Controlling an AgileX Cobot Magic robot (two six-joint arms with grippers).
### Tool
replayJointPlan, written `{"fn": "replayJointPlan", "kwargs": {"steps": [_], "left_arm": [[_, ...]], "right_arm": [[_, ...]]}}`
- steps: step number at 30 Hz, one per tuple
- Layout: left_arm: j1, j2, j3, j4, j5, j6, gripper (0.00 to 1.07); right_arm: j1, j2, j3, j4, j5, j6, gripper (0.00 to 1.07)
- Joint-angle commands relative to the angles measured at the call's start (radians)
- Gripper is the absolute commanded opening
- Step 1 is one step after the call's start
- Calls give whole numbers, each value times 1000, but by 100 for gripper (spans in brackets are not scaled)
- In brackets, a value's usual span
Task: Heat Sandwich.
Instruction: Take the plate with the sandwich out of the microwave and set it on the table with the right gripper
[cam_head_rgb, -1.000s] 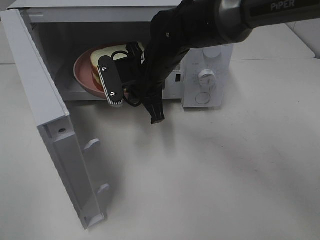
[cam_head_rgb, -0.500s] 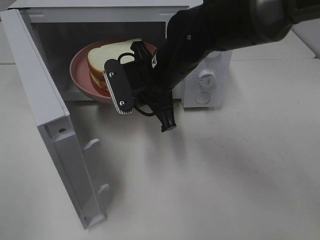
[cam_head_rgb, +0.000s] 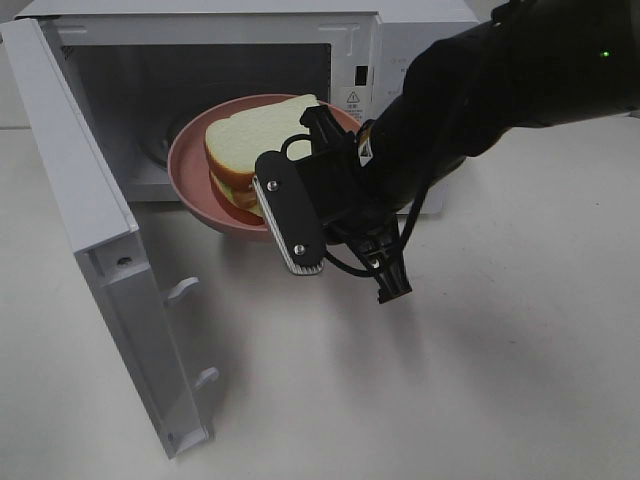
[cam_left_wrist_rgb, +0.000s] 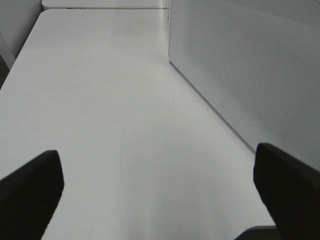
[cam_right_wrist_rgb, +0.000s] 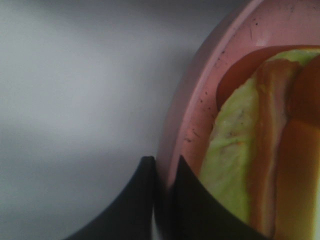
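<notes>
The right gripper (cam_right_wrist_rgb: 162, 200) is pinched on the rim of the plate (cam_head_rgb: 190, 165), as the right wrist view shows: its two dark fingers (cam_right_wrist_rgb: 132, 207) clamp the pink edge. Over the last second the plate has come out of the microwave (cam_head_rgb: 200, 40) cavity; it now sits largely forward of the opening, above the counter (cam_head_rgb: 450, 380), with its far edge at the threshold. The sandwich (cam_head_rgb: 250, 150) rides on the plate, upright and stacked. This suggests the heating step is over and the plate is being withdrawn for set-down.

The left gripper (cam_left_wrist_rgb: 160, 187) is spread wide and empty, over bare counter beside a white perforated panel (cam_left_wrist_rgb: 250, 65).

Hidden items: the right arm covers the microwave controls and the near plate rim in the high view. The grip point is not visible there. The door (cam_head_rgb: 90, 250) stands open.
</notes>
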Motion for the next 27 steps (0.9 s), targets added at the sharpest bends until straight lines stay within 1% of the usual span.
{"fn": "replayJointPlan", "kwargs": {"steps": [1,5,6,17,19,27], "left_arm": [[3,-19,1,-6,-7,4,98],[3,-19,1,-6,-7,4,98],[3,-19,1,-6,-7,4,98],[3,-19,1,-6,-7,4,98],[3,-19,1,-6,-7,4,98],[3,-19,1,-6,-7,4,98]], "right_arm": [[-12,-34,14,-7,-35,9,0],[-12,-105,82,-7,-33,7,0],[-12,-105,82,-7,-33,7,0],[-12,-263,231,-11,-9,2,0],[-12,-278,243,-11,0,1,0],[-12,-410,339,-19,24,0,0]]}}
